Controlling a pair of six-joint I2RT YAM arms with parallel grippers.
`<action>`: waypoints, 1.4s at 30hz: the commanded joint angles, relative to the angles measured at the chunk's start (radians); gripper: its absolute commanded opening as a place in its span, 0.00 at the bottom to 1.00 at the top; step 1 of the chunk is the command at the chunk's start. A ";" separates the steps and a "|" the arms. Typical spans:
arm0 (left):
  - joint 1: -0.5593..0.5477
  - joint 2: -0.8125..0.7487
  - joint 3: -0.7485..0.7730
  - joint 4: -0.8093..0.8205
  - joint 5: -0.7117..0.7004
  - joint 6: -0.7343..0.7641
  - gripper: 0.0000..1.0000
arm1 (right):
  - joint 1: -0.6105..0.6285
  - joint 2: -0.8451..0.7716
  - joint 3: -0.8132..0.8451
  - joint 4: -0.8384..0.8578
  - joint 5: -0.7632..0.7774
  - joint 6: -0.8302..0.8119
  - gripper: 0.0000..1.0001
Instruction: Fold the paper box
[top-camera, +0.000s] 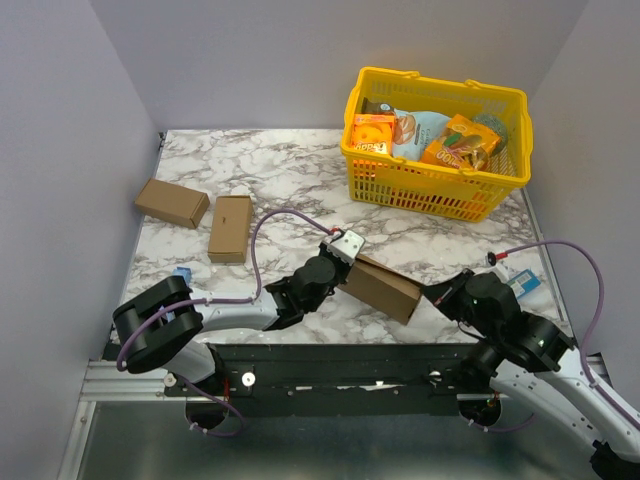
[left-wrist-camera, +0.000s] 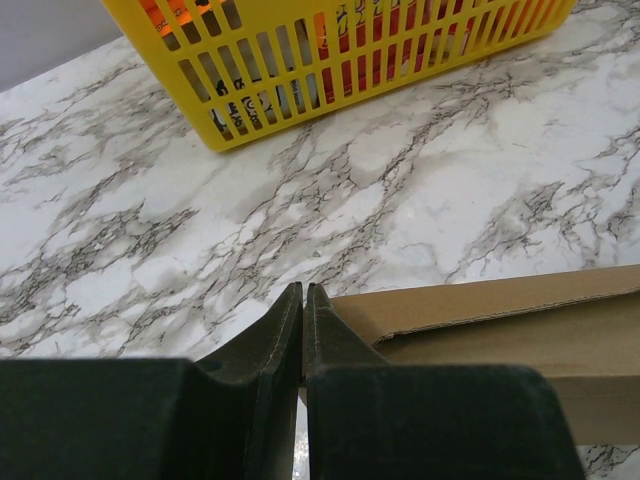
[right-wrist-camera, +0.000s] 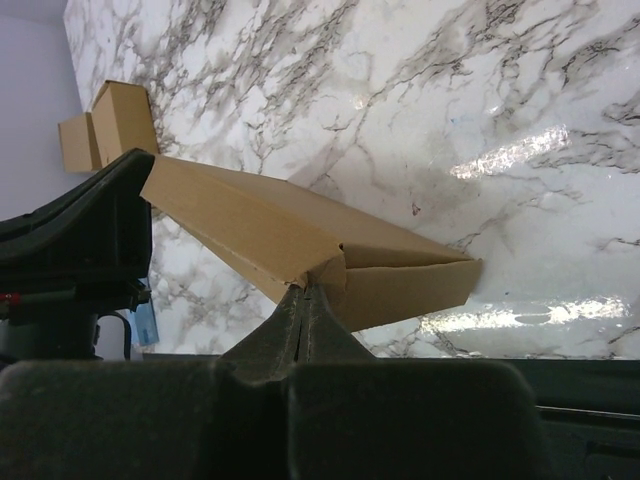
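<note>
Near centre: box (top-camera: 385, 288), gripped at both ends. Left gripper (top-camera: 345, 268) clamped tight on its 9 o'clock edge; right gripper (top-camera: 432, 293) likewise on 3 o'clock flap. Beyond: small boxes (top-camera: 230, 228) at 10 o'clock, basket (top-camera: 420, 190) at 1 o'clock.

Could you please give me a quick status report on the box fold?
Both shut on the paper box: left claw one end, right claw the other. Fold unfinished. Nothing in the way; yellow basket, small boxes apart.
</note>
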 joint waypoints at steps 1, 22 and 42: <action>-0.045 0.083 -0.054 -0.244 0.047 0.000 0.15 | -0.007 -0.036 -0.023 0.073 0.033 0.076 0.01; -0.074 0.108 -0.015 -0.295 0.001 -0.007 0.14 | -0.007 0.022 -0.028 -0.012 0.009 0.004 0.00; -0.076 0.100 -0.003 -0.320 0.012 -0.043 0.13 | -0.007 0.203 0.230 -0.086 -0.109 -0.442 0.56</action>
